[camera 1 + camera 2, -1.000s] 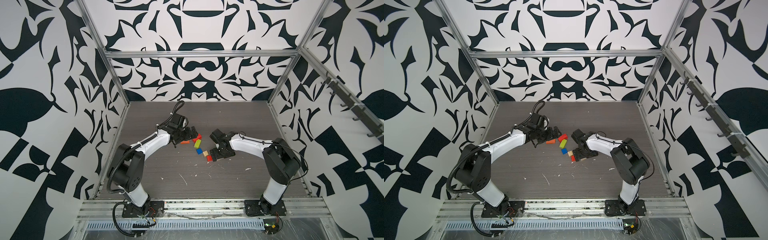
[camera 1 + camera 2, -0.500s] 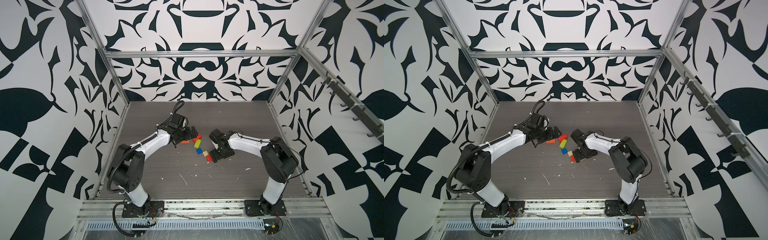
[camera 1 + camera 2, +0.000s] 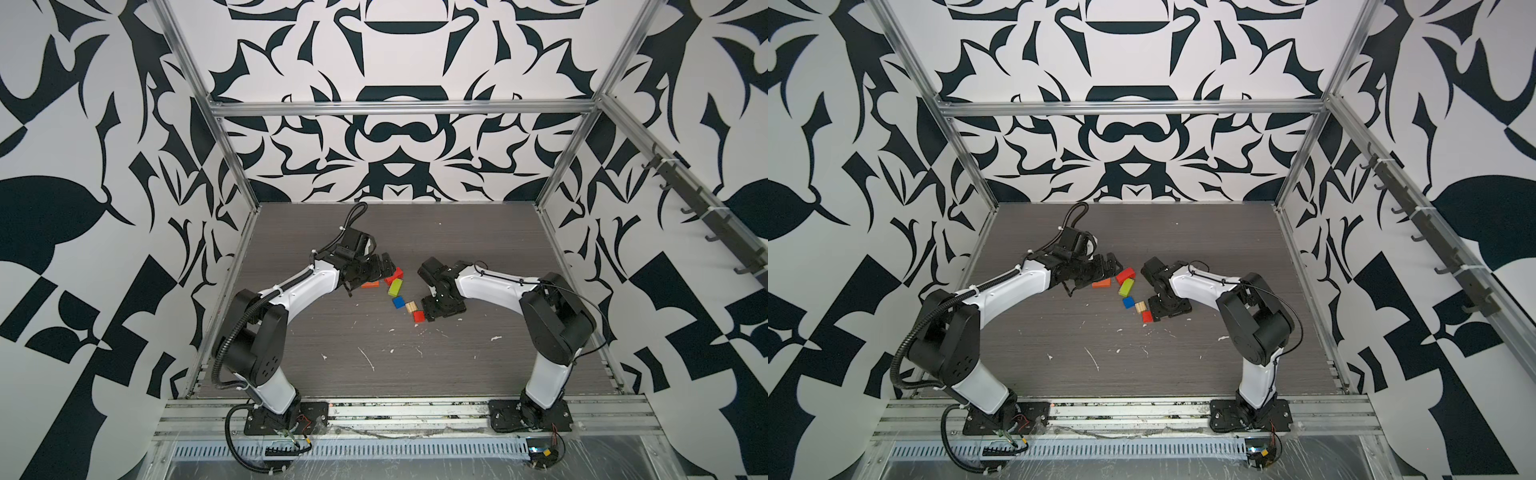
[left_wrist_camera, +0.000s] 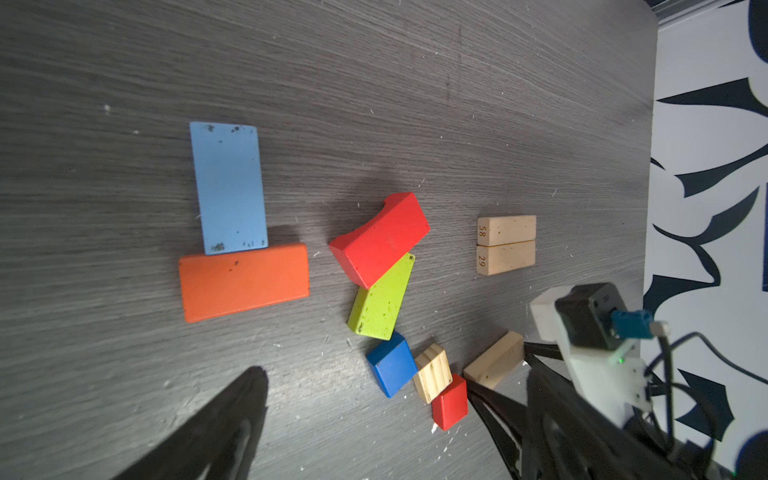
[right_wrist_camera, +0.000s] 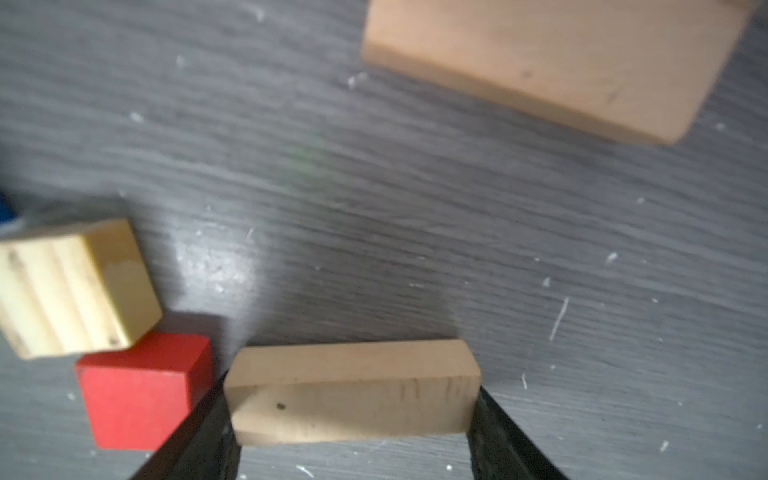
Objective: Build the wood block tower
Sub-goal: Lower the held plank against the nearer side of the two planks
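Note:
The blocks for the wood block tower lie loose and flat on the dark table [image 3: 374, 232]. In the left wrist view I see a light blue plank [image 4: 228, 187], an orange plank [image 4: 245, 280], a red arch block [image 4: 380, 239] overlapping a lime plank [image 4: 382, 297], a blue cube [image 4: 392, 363], a tan cube [image 4: 433, 372] and a red cube [image 4: 451, 401]. My right gripper [image 5: 353, 415] is shut on a tan plank [image 5: 353, 392], one finger against each end, beside the red cube [image 5: 141, 390]. My left gripper [image 3: 380, 270] hangs open over the orange plank [image 3: 370, 284].
Two tan planks [image 4: 506, 245] lie side by side beyond the cluster, seen in the left wrist view. Patterned walls with metal frame posts [image 3: 557, 178] enclose the table on three sides. White flecks dot the table's front half.
The right gripper's jaws have closed in onto the ends of the tan plank beside the red cube. The left arm has stayed where it was, open.

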Controlling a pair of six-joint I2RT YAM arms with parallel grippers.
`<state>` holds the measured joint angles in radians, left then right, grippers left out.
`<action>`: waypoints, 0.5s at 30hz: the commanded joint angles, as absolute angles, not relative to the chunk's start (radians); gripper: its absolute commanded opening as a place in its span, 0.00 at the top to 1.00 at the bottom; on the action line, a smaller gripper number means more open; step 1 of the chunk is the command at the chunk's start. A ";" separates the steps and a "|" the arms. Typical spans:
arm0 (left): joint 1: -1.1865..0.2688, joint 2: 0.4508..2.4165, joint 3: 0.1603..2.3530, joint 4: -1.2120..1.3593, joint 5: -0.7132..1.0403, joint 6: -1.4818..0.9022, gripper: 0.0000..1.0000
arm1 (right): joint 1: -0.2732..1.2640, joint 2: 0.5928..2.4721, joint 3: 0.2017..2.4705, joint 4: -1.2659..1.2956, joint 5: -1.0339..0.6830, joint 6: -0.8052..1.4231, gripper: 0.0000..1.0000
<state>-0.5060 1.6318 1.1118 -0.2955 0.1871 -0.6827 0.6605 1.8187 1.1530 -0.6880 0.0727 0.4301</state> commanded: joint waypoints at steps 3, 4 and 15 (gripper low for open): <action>-0.502 1.574 1.087 -0.294 0.178 -0.698 0.00 | 0.657 1.824 1.201 -0.659 0.139 0.574 0.35; -0.502 1.568 1.084 -0.294 0.178 -0.696 0.01 | 0.657 1.826 1.205 -0.660 0.152 0.582 0.35; -0.502 1.553 1.080 -0.287 0.189 -0.702 0.01 | 0.626 1.871 1.242 -0.649 0.148 0.596 0.34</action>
<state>-0.5056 1.5864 1.0988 -0.2920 0.1844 -0.6891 0.6403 1.8740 1.2102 -0.6502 0.1402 0.5789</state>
